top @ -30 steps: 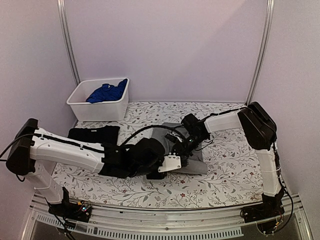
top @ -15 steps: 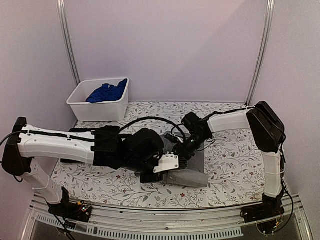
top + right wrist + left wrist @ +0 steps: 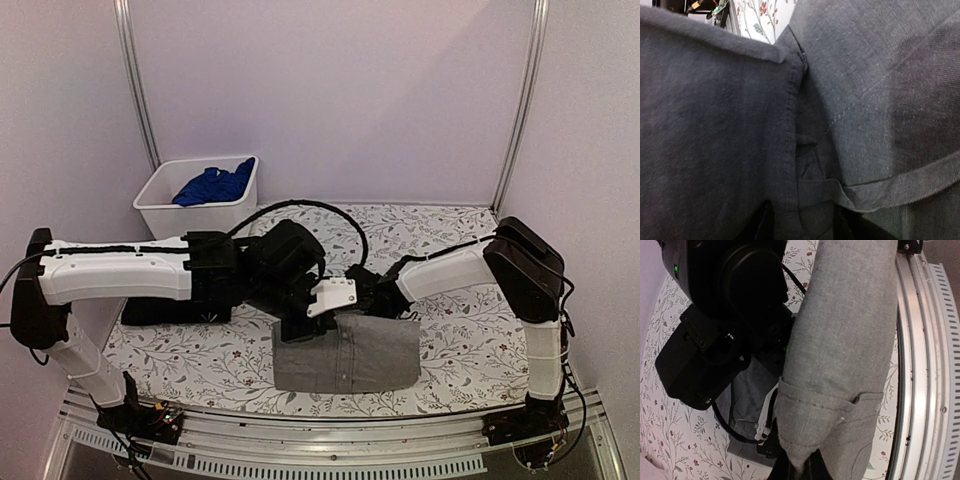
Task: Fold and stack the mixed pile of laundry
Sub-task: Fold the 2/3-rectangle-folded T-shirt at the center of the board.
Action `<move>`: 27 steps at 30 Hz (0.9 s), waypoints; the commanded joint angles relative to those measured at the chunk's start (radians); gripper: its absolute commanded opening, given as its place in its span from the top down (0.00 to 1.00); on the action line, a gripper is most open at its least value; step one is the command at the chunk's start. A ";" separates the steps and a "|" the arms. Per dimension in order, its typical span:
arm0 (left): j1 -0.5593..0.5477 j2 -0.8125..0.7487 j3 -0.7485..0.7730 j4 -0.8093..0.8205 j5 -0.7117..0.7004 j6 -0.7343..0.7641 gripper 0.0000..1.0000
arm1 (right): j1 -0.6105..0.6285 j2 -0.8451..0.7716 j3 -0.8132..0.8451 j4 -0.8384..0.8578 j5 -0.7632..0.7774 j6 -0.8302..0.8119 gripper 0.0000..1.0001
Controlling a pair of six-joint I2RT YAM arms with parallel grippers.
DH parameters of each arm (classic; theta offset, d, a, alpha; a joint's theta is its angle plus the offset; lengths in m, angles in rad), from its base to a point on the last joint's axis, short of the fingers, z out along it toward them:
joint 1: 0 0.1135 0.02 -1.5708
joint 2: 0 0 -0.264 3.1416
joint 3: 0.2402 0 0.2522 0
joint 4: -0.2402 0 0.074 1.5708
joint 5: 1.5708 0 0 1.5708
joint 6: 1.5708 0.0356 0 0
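The grey collared shirt (image 3: 362, 356) lies folded into a rectangle near the table's front edge. My left gripper (image 3: 300, 334) is shut on a corner of it; in the left wrist view the grey shirt (image 3: 840, 340) tapers into that gripper (image 3: 801, 466). My right gripper (image 3: 376, 298) sits at the shirt's near edge. The right wrist view is filled by the grey shirt (image 3: 715, 125), with that gripper (image 3: 802, 226) open and loose folds lying between its spread fingers. A black T-shirt (image 3: 152, 313) lies at the left, mostly hidden by my left arm. The bright blue garment (image 3: 212, 186) is in the bin.
A white plastic bin (image 3: 196, 224) stands at the back left by the wall. The table has a floral cover (image 3: 450, 360), and a metal rail (image 3: 330, 435) runs along its front edge. Black cables loop over the middle between the two arms.
The grey shirt has been drawn toward the front edge and now lies flatter and wider. My left arm rose and shifted back. The right gripper moved forward-left and its fingers spread.
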 commanded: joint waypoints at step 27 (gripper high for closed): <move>0.201 0.222 0.098 0.062 0.202 0.081 0.99 | -0.310 0.218 0.402 -0.173 0.237 -0.114 0.60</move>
